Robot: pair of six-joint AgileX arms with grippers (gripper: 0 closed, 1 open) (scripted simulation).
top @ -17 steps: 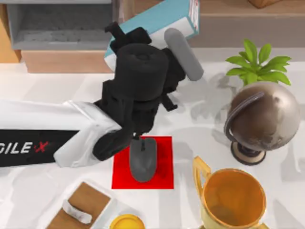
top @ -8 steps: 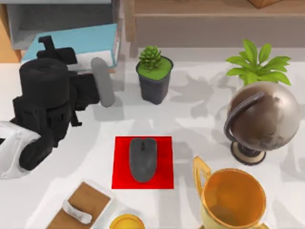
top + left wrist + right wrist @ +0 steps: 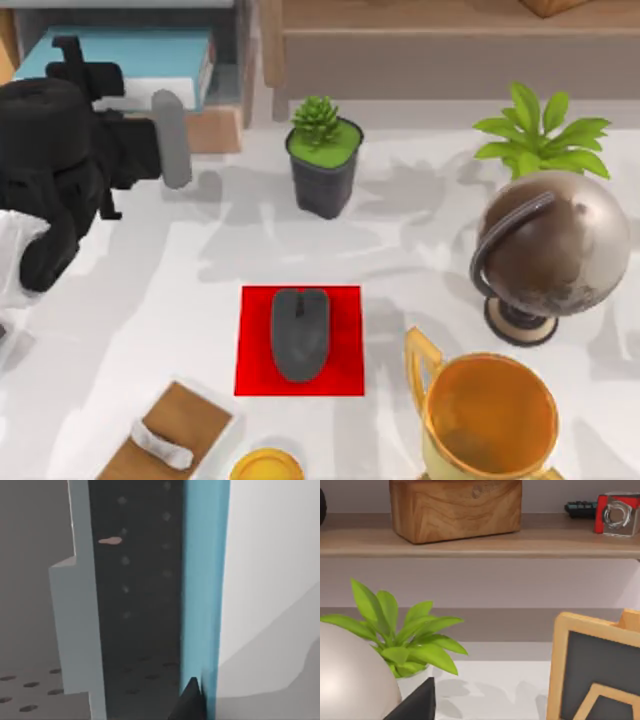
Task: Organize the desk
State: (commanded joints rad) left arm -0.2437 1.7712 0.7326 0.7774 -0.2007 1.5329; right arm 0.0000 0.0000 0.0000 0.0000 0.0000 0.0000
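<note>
From above, the white bench [image 3: 150,270] is spreading under everything. The left arm is sitting at the far left near the back, its left claw [image 3: 140,95] reaching toward a grey cubby [image 3: 235,60] at the back left, where a blue book [image 3: 130,62] is lying inside; whether the claw is open or closed cannot be told here. A dark mouse [image 3: 299,333] is resting on a red mat [image 3: 345,340] near the middle front. Behind it a small succulent in a dark pot [image 3: 322,160] is standing upright. At the right a brown globe [image 3: 555,245] is standing in front of a leafy plant [image 3: 540,130], with a gold trophy cup [image 3: 490,415] nearer the front. At the front left a wooden tray [image 3: 170,440] and a yellow disc [image 3: 266,466] are lying.

In the left wrist view, the book's blue cover [image 3: 202,580] is running along a grey perforated wall [image 3: 140,580], and a dark claw fingertip [image 3: 189,702] is touching the blue edge.

In the right wrist view, a wooden box [image 3: 455,507] is sitting on a shelf [image 3: 470,547], above the leafy plant and the pale curve of the globe, beside a wooden framed board [image 3: 595,670]; how the right claw [image 3: 417,705] is standing cannot be told
</note>
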